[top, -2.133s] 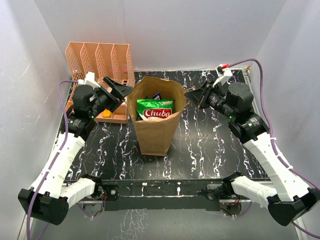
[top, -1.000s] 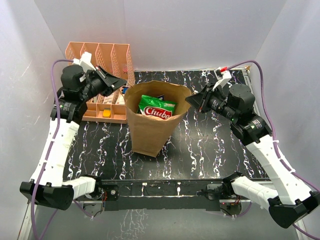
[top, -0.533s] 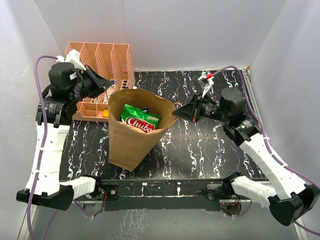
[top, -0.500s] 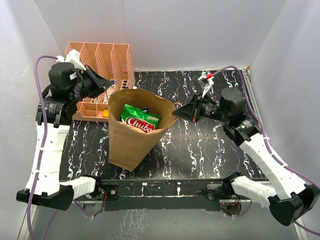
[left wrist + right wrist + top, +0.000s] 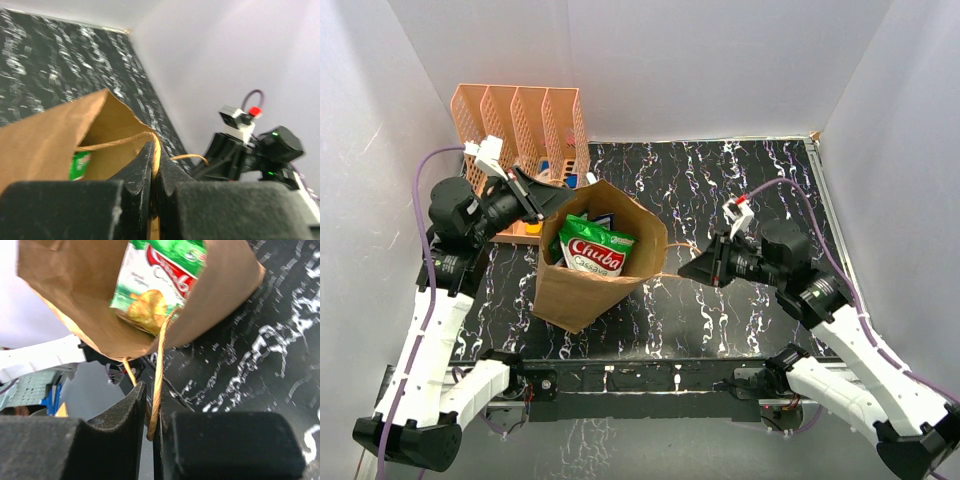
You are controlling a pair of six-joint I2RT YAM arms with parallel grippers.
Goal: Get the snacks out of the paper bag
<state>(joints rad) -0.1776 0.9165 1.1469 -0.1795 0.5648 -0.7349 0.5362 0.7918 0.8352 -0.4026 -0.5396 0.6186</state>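
While both jaws are pinching the handles (image 5: 159,365) of the bag (image 5: 582,295), the snacks (image 5: 595,255) are sitting inside. None are lying outside yet.

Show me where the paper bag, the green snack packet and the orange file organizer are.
paper bag (image 5: 582,293): overhead view, on its brown front wall.
green snack packet (image 5: 597,254): overhead view, on its red logo.
orange file organizer (image 5: 517,118): overhead view, on an upright perforated divider.
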